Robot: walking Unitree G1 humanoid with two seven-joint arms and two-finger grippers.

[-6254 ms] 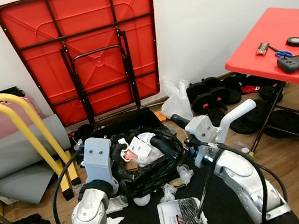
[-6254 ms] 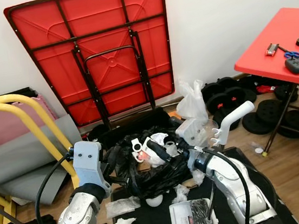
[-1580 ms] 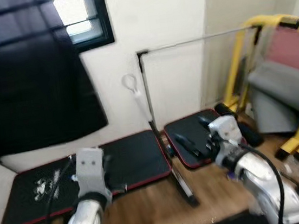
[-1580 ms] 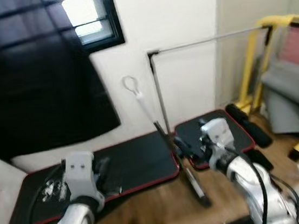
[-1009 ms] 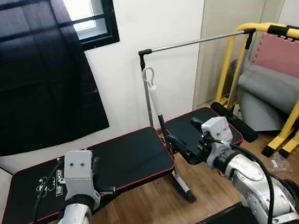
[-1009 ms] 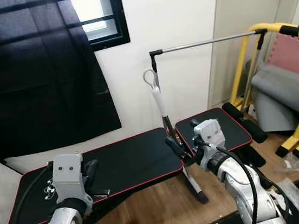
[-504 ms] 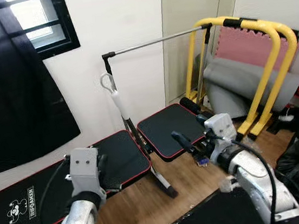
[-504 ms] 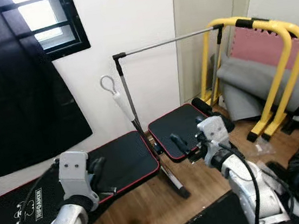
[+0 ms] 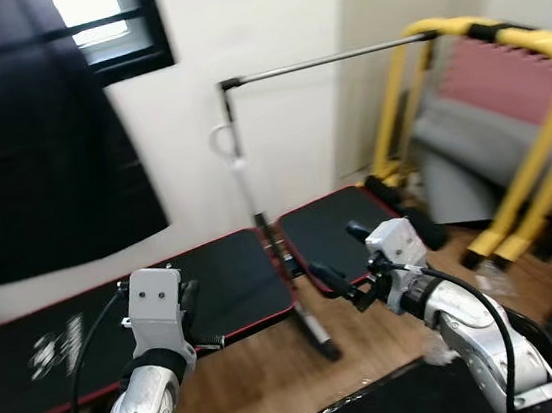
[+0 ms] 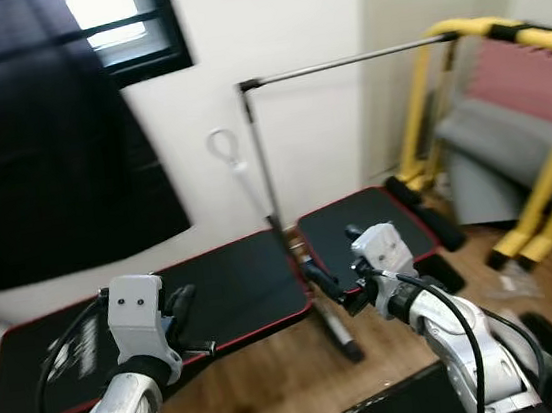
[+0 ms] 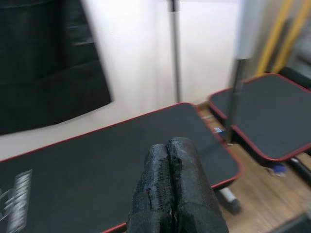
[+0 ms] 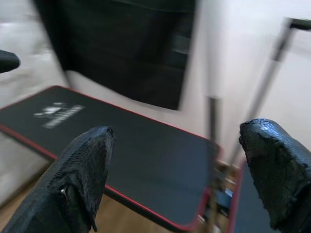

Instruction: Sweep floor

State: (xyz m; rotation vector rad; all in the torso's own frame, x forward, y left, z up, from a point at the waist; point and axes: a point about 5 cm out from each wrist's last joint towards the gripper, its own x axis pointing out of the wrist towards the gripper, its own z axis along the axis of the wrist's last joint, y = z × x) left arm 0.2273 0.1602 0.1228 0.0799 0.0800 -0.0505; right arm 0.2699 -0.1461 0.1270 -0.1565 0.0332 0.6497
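**Broom handle ahead of the right fingers**

Now I see the white broom handle upright by the bench, beyond my right gripper, fingers apart and nearer; left gripper, fingers together, lies further aside.

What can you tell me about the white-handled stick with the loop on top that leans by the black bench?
The white-handled stick stands clear of the white wall at the gap between the black red-edged bench pads. A thin white hanging loop tops a white grip, below which a dark shaft slants down between the two pads. Its lower end is hidden, so its head cannot be made out. It stands just beside the thin grey metal upright. Neither gripper touches it.
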